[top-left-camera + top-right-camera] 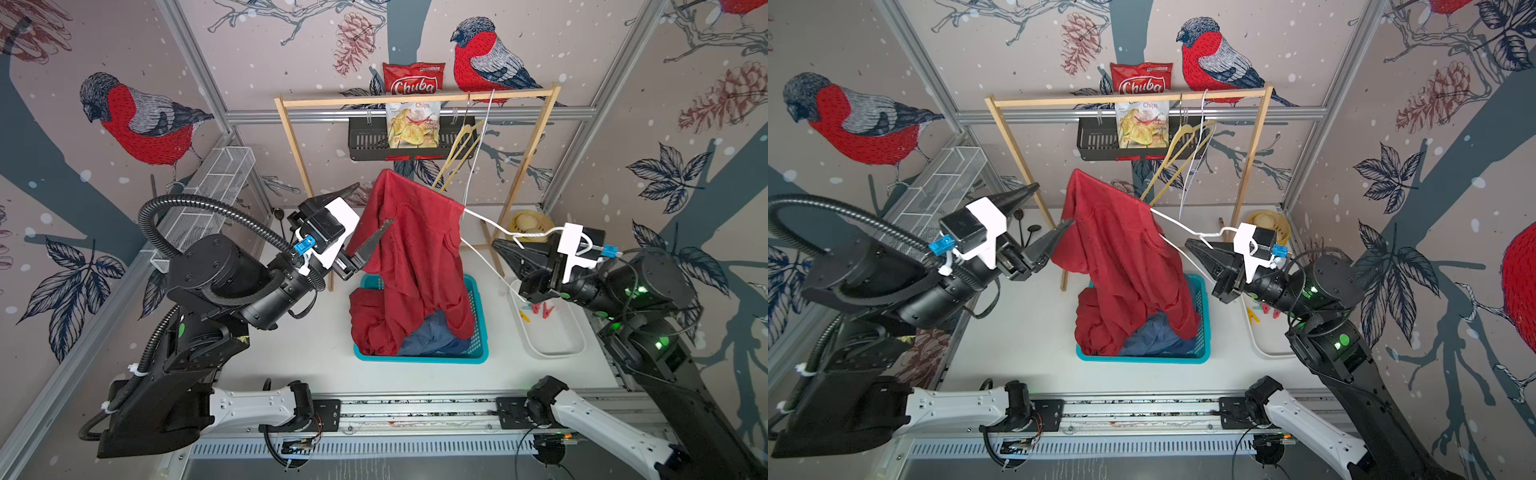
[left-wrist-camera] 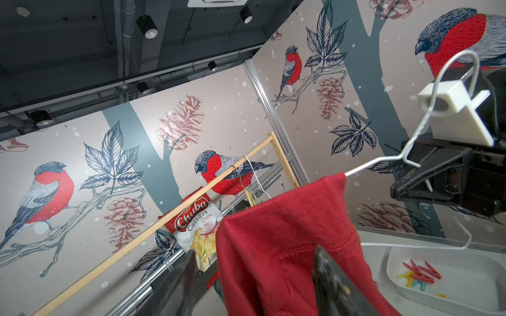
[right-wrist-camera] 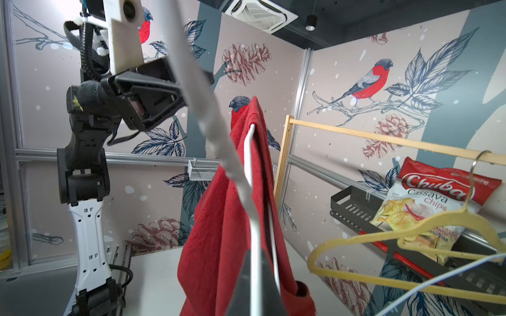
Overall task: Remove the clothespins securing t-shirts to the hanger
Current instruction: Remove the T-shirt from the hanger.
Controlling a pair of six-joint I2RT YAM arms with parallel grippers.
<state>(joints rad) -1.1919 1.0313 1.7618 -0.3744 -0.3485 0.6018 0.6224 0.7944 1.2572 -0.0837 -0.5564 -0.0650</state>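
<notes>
In a top view the left gripper gapes around the top edge of the red shirt; the right gripper clamps the white hanger beside it. Left wrist view — clothespins lie in a tray, well apart from the shirt. Right wrist view — none shows on it.

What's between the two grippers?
The red shirt, draped on the white hanger that the shut right gripper holds; the open left gripper straddles its edge. Both top views show it.
</notes>
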